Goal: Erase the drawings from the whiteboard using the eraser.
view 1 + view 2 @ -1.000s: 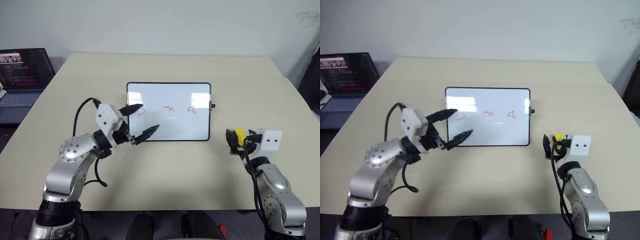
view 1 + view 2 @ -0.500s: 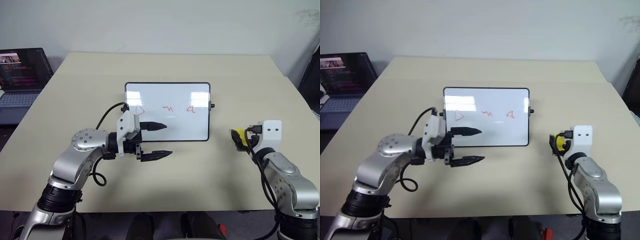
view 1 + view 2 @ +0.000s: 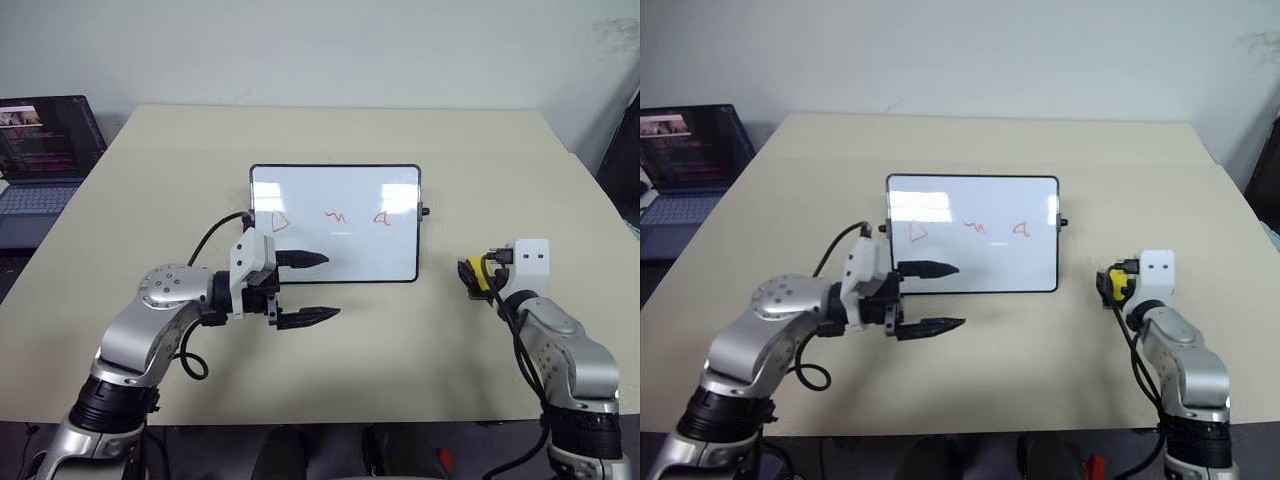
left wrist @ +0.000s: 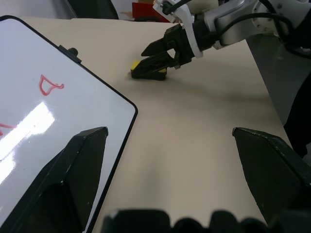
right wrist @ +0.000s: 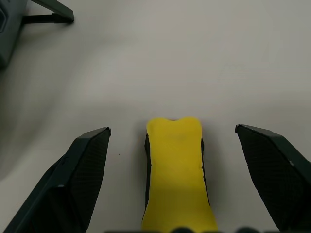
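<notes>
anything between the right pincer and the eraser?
Nothing visible. The eraser lies on the bare table between the open fingers of the right pincer, with a gap on each side. The whiteboard sits apart in the middle of the table.

beige table (image 3: 340, 135), open laptop (image 3: 45, 150) at far-left edge

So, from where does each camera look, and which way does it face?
Head views: forward and down over the beige table; both arms.
Left wrist view: along its own open gripper, past the glossy black-framed whiteboard; right gripper.
Right wrist view: down at the small yellow eraser between open fingers.
Shared: the eraser.
</notes>
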You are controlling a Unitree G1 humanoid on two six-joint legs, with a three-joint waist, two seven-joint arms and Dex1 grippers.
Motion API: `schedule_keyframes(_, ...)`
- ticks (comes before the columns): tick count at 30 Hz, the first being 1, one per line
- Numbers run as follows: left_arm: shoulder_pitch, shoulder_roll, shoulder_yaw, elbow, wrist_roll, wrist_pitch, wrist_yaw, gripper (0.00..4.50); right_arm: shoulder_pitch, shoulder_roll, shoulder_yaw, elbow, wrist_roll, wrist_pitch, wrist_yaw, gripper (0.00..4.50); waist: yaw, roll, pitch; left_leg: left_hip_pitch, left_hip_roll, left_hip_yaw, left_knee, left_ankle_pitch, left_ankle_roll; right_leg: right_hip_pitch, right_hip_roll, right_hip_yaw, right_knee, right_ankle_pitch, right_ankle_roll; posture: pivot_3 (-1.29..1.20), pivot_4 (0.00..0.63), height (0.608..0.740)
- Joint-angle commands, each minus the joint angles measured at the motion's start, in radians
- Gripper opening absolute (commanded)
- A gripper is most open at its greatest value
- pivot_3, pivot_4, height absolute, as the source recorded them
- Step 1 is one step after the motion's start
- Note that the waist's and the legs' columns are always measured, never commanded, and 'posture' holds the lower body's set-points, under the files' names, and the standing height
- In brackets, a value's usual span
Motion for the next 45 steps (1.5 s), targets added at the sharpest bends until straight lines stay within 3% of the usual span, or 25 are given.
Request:
schedule_keyframes(1, 0.009, 0.012, 0.036, -0.044, -0.015, -0.003, 0.007, 4.5, -0.024, -0.022, -0.022, 0.013, -0.012, -0.043, 0.017, 4.48, 0.0, 0.0, 0.0, 0.0, 0.0, 0.0, 0.0, 0.0, 0.0, 0.0, 0.0, 0.0, 0.0, 0.0, 0.0, 0.0, 0.15, 0.74)
schedule_keyframes(3, 0.016, 0.013, 0.038, -0.045, -0.013, -0.005, 0.008, 4.5, -0.027, -0.027, -0.021, 0.028, -0.016, -0.047, 0.023, 4.48, 0.0, 0.0, 0.0, 0.0, 0.0, 0.0, 0.0, 0.0, 0.0, 0.0, 0.0, 0.0, 0.0, 0.0, 0.0, 0.0, 0.15, 0.74)
schedule_keyframes(6, 0.021, 0.013, 0.04, -0.049, -0.014, -0.002, 0.014, 4.5, -0.03, -0.028, -0.026, 0.053, -0.021, -0.057, 0.026, 3.95, 0.0, 0.0, 0.0, 0.0, 0.0, 0.0, 0.0, 0.0, 0.0, 0.0, 0.0, 0.0, 0.0, 0.0, 0.0, 0.0, 0.15, 0.74)
schedule_keyframes(14, 0.044, 0.014, 0.048, -0.057, -0.013, -0.003, 0.034, 4.5, -0.032, -0.025, -0.021, 0.081, -0.024, -0.062, 0.041, 1.13, 0.0, 0.0, 0.0, 0.0, 0.0, 0.0, 0.0, 0.0, 0.0, 0.0, 0.0, 0.0, 0.0, 0.0, 0.0, 0.0, 0.15, 0.74)
schedule_keyframes(20, 0.107, 0.02, 0.086, -0.085, -0.032, 0.037, 0.074, 4.5, -0.01, -0.021, -0.016, 0.016, -0.015, -0.067, 0.049, 1.07, -0.001, 0.0, 0.0, 0.0, 0.001, 0.0, 0.0, 0.0, 0.0, 0.0, 0.0, 0.0, 0.0, 0.0, 0.0, 0.0, 0.15, 0.74)
schedule_keyframes(29, 0.307, 0.018, 0.26, -0.237, -0.048, 0.139, 0.269, 4.5, 0.128, -0.093, 0.126, -0.426, 0.139, 0.043, 0.241, 1.07, -0.001, 0.001, 0.001, 0.0, 0.002, -0.001, 0.0, 0.0, 0.0, -0.001, -0.001, 0.0, 0.0, -0.003, 0.004, 0.0, 0.15, 0.74)
schedule_keyframes(35, 0.324, 0.058, 0.32, -0.204, 0.013, 0.126, 0.317, 4.5, -0.038, -0.144, 0.346, -0.442, 0.088, 0.0, 0.334, 1.07, -0.001, 0.0, 0.001, 0.002, 0.001, -0.002, 0.0, 0.0, 0.0, 0.001, -0.001, -0.001, 0.001, -0.003, 0.004, 0.0, 0.15, 0.74)
schedule_keyframes(45, 0.283, 0.113, 0.354, -0.128, 0.044, 0.121, 0.303, 4.5, -0.453, 0.006, 0.627, -0.022, -0.156, -0.237, 0.398, 1.07, -0.001, -0.001, 0.002, -0.002, 0.001, -0.001, 0.0, 0.0, 0.0, -0.003, -0.001, -0.001, 0.0, 0.0, -0.001, 0.0, 0.15, 0.74)
